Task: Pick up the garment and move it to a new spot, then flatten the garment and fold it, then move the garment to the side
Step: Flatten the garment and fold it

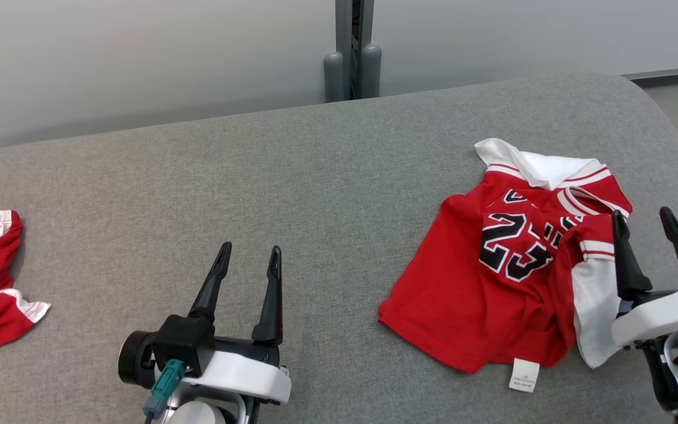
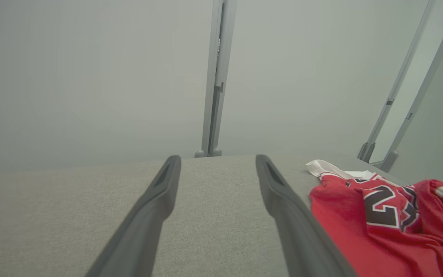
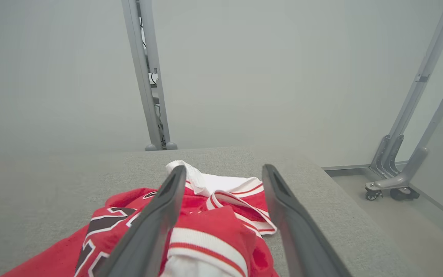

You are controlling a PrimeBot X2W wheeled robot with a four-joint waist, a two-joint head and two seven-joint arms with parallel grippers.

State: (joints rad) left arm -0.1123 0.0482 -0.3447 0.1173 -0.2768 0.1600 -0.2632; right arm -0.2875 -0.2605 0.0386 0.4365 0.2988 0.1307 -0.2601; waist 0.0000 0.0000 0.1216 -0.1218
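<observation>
Jersey (image 1: 462,282) crumpled on grey table (image 1: 315,176). Right gripper (image 1: 641,213) beside its folded sleeve, jaws wide, empty, likely lining up a grasp. Left gripper (image 1: 251,247) well apart, jaws wide, empty.

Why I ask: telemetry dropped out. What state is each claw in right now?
Left claw: open, empty, over the grey padded surface.
Right claw: open, empty, over the red jersey at its edge.
</observation>
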